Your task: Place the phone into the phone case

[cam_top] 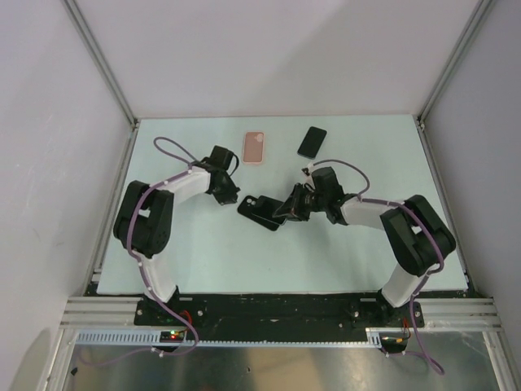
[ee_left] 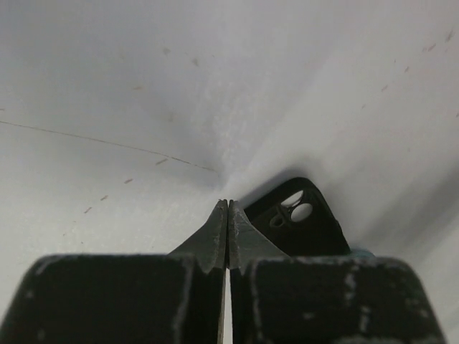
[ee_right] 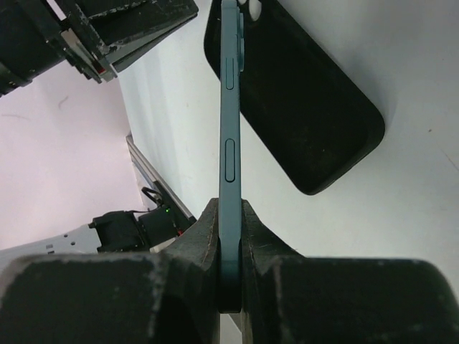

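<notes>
The right gripper pinches a slim dark phone by its lower end, holding it on edge so that its side buttons face the wrist camera. The phone is held at a slant over the table. Its far end reaches out above one edge of the black case, which lies flat just beyond it with its open side up. Whether the phone's end touches the case cannot be told from these views.

From overhead, the right gripper and the left gripper meet near the middle of the table, with the black case between them.

The left gripper has its fingers pressed together on nothing. Its tips point down at the table just beside the case's camera-cutout corner. Whether they touch the case cannot be made out.

Farther back, well apart from both arms, a pink case and a second phone lie flat on the table near its far edge, the pink case to the left.
</notes>
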Available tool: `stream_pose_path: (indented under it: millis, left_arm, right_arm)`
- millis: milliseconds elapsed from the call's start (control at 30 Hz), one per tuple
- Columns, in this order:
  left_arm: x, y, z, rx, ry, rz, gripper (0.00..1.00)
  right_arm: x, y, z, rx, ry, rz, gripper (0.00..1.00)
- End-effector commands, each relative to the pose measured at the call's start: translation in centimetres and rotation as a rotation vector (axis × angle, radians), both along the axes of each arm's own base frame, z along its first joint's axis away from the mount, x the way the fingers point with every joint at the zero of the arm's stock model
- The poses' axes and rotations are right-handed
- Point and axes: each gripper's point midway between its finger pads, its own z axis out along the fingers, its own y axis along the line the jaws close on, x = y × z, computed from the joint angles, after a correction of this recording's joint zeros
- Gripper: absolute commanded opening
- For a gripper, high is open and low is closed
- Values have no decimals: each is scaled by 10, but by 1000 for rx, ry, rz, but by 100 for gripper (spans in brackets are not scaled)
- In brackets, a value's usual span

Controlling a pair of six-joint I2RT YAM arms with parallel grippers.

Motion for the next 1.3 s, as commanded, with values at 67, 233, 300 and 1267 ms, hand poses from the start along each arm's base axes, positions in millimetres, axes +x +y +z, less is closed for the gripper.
stream_pose_path:
  millis: [67,233,300,1267]
  left_arm:
    - [-2,-23,1,-15,-4,-108,0]
    - [-16,-26,-12,-16,30,-106,0]
    - [-22,-25,-13,-17,37,-97,0]
    - [-71,-41,-14,-17,21,-131,0]
  right_arm:
    - [15,19,11,80,-70,-31,0]
    - [14,21,3,91,-38,-31,0]
    - [12,22,-1,89,-21,-23,0]
    - [-31,-7,-35,120,215,96,0]
